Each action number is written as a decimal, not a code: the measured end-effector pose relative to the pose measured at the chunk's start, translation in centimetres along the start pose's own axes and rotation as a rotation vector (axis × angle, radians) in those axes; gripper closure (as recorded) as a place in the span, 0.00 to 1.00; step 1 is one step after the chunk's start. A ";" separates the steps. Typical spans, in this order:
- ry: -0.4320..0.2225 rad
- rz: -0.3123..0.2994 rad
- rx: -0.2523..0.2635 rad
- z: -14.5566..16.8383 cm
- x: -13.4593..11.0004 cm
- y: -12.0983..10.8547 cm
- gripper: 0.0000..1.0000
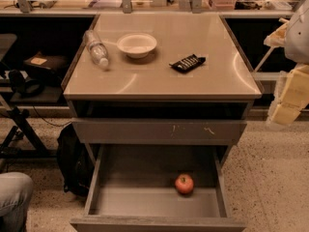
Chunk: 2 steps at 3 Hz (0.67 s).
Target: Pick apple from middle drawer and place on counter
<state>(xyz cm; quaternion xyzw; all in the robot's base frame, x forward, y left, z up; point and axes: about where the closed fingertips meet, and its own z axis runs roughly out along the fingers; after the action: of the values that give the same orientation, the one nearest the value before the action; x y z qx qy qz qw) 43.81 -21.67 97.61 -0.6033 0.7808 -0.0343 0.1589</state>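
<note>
The apple, small, red and round, lies on the floor of the open middle drawer, right of centre and near the drawer's front wall. The glossy tan counter tops the grey cabinet above it. My gripper, pale yellow under a white arm, hangs at the right edge of the view. It is beside the counter's right front corner, well above the drawer and to the right of the apple, and it holds nothing that I can see.
On the counter lie a clear plastic bottle on its side, a white bowl and a black packet. A shut grey drawer front with pale scratches sits above the open drawer. A black bag and a person's knee are at the left.
</note>
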 end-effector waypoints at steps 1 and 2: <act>0.000 0.000 0.000 0.0 0.0 0.0 0.00; -0.014 -0.007 0.002 0.1 0.1 0.5 0.00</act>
<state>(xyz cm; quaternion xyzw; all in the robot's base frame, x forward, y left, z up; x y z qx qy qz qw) 43.31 -21.61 97.34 -0.6061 0.7775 -0.0315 0.1649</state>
